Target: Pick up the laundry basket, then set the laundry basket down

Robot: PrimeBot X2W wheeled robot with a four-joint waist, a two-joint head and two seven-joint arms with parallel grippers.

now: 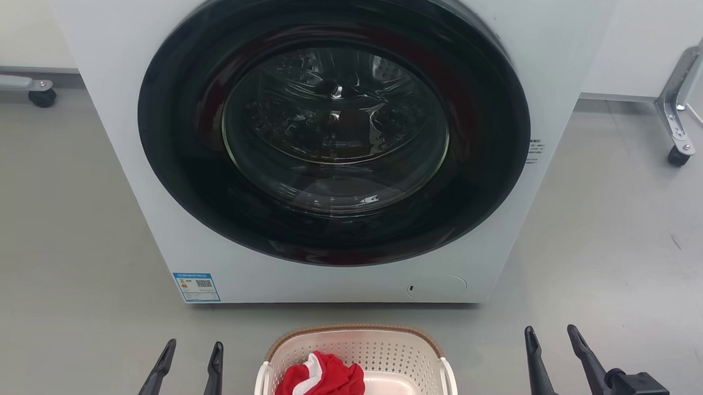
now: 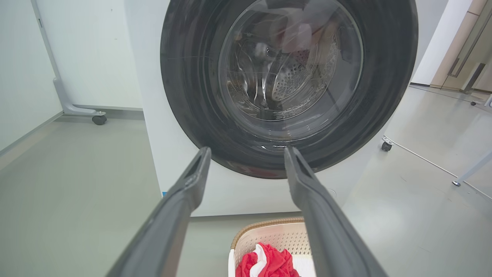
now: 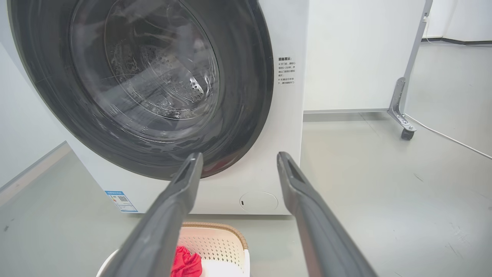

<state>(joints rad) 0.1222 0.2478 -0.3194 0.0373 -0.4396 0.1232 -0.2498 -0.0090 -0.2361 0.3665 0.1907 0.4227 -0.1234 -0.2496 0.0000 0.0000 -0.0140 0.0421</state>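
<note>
Laundry basket (image 1: pixel 356 327) sits on the grey floor (image 1: pixel 46 239) right in front of the washer (image 1: pixel 125 154), square between the two arms. That's a sensible spot, since each arm can reach its own side. A red and white cloth (image 1: pixel 327 384) lies bunched toward the left half, so the load may sit a touch heavier there. Now the left gripper (image 1: pixel 195 345) hangs to the left of the laundry basket, apart from it, jaws fully open with nothing between them. The right gripper (image 1: pixel 550 330) mirrors it on the right, a bit farther out, jaws likewise apart and empty. Both point their fingers toward the washer, flanking the white side handles (image 1: pixel 450 376). My read: nothing is lifted yet, and this is the line-up before the grab. A two-sided hold suits a wide, light basket. Each gripper needs to come in and down to its handle, and uneven grips could tilt it and spill the cloth.
</note>
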